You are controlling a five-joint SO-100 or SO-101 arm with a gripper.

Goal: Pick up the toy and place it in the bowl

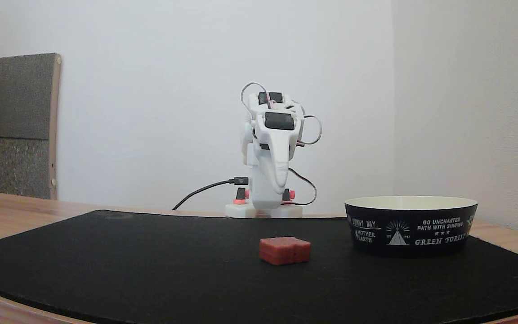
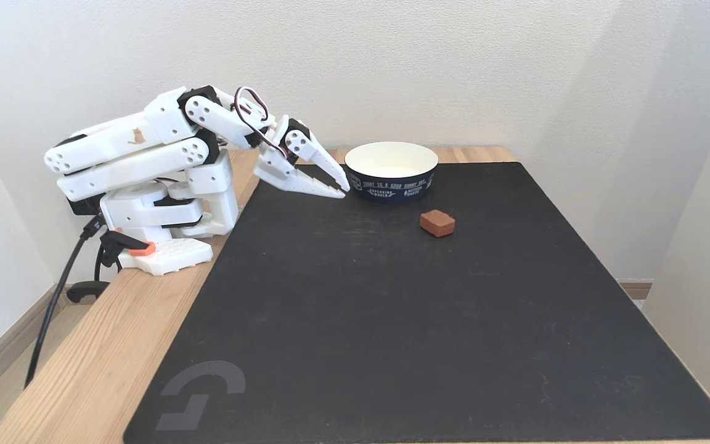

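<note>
Your gripper (image 2: pixel 342 188) sits folded back near arm base, fingers nearly closed on nothing, tips just beside bowl (image 2: pixel 391 182). Toy (image 2: pixel 437 222) lies flat on black mat (image 2: pixel 392 320) — near bowl, apart from it. Your gripper clear of toy — mat covers wooden surface (image 2: pixel 114 345).

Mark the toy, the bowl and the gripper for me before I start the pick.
toy (image 2: pixel 437 222): a fixed view, on its top face.
bowl (image 2: pixel 392 185): a fixed view, on the black outer wall with the white print.
gripper (image 2: pixel 342 190): a fixed view, at the fingertips; jaws look shut.
</note>
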